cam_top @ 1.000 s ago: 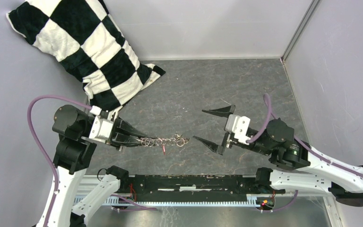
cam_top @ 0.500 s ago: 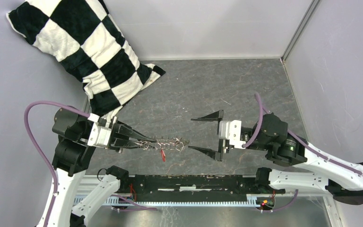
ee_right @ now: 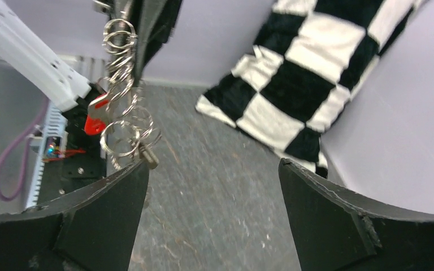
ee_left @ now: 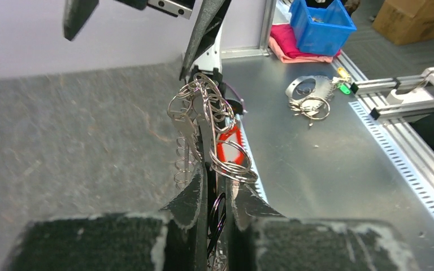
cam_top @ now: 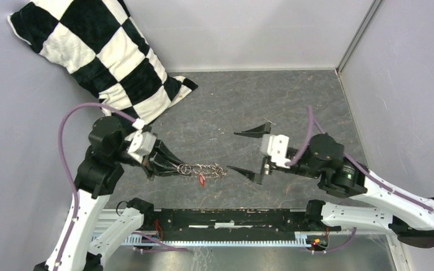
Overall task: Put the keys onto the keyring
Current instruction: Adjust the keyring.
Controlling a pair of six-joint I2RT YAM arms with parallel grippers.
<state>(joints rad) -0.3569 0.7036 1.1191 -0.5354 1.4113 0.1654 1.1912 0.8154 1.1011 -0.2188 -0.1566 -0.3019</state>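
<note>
The keyring (cam_top: 203, 167), a chain of small silver rings with a red tag (cam_top: 202, 179), sticks out to the right from my left gripper (cam_top: 175, 167), which is shut on its near end. In the left wrist view the rings (ee_left: 206, 110) and tag (ee_left: 229, 148) rise from the closed fingertips (ee_left: 195, 189). My right gripper (cam_top: 231, 151) is open wide just right of the chain's free end. A tiny grey-brown key (ee_right: 148, 156) hangs at that end, touching the tip of the right gripper's left finger (ee_right: 118, 192).
A black-and-white checkered pillow (cam_top: 102, 62) leans in the back left corner. Grey walls close the mat (cam_top: 260, 101) at the back and right. Past the mat's near edge are the metal bench (ee_left: 316, 158), another ring bunch (ee_left: 308, 97) and a blue bin (ee_left: 321, 25).
My left arm has swung its wrist to the right and farther back, still holding the chain. The right gripper came in toward the chain's end, then drew back slightly, staying open.
</note>
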